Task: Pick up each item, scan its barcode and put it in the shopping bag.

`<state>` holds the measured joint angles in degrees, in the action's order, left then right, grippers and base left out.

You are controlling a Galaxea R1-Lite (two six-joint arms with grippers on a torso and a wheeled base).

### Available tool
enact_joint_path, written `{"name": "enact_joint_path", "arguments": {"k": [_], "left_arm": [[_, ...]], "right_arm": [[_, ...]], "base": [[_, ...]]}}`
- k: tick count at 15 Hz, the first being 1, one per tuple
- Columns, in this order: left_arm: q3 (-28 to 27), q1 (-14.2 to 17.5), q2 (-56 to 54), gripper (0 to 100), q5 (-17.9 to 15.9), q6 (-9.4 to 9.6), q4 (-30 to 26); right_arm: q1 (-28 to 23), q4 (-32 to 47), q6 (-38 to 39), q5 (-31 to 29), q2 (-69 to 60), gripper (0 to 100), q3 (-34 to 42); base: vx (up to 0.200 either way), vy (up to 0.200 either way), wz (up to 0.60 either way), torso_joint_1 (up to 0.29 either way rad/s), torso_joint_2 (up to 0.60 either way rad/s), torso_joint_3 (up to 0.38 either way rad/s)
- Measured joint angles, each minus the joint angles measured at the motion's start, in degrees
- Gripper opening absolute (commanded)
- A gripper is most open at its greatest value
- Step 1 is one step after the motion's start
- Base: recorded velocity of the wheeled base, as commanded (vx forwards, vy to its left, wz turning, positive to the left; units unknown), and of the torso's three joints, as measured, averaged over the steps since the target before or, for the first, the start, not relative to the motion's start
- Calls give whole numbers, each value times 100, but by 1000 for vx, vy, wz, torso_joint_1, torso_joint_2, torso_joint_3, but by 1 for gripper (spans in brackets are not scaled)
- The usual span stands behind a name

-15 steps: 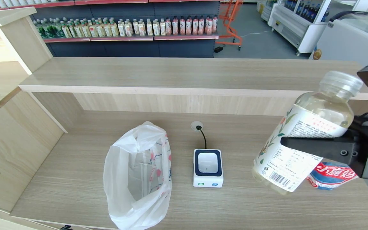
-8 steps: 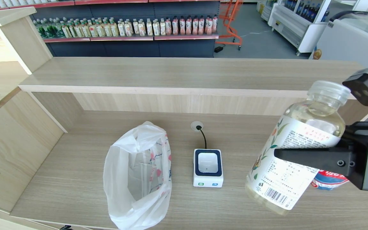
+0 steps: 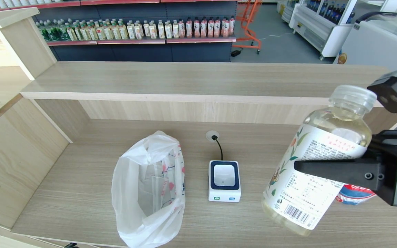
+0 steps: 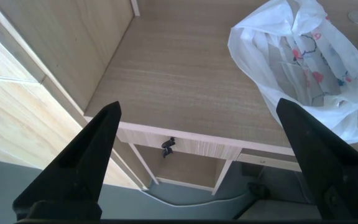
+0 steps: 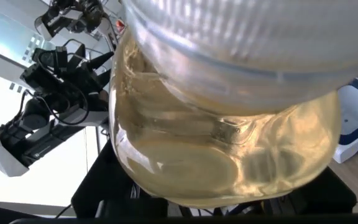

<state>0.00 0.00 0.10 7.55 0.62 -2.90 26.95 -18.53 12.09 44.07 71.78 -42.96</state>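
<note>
Off the tabletop's near left edge the left tool hangs spread wide and empty. Beside it the shopping bag stands open, with the scanner at centre. At right, the right tool clamps the bottle aloft, cap tilted up and away. Its base slants down-left toward the scanner, which lies lower and leftward. The barcode faces upward and likely needs turning down. A snack packet waits beneath.
</note>
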Motion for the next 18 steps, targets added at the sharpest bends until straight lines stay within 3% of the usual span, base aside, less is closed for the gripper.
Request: {"name": "enact_joint_path", "arguments": {"k": [13, 15, 18], "left_arm": [[0, 0, 0, 100, 0, 0, 0], [0, 0, 0, 100, 0, 0, 1], [0, 0, 0, 100, 0, 0, 1]], "right_arm": [[201, -24, 28, -28, 256, 0, -106], [59, -33, -1219, -96, 396, 0, -87], [-651, -44, -4198, -146, 1000, 0, -98]], "base": [[0, 0, 0, 0, 0, 0], [0, 0, 0, 0, 0, 0], [0, 0, 0, 0, 0, 0]]}}
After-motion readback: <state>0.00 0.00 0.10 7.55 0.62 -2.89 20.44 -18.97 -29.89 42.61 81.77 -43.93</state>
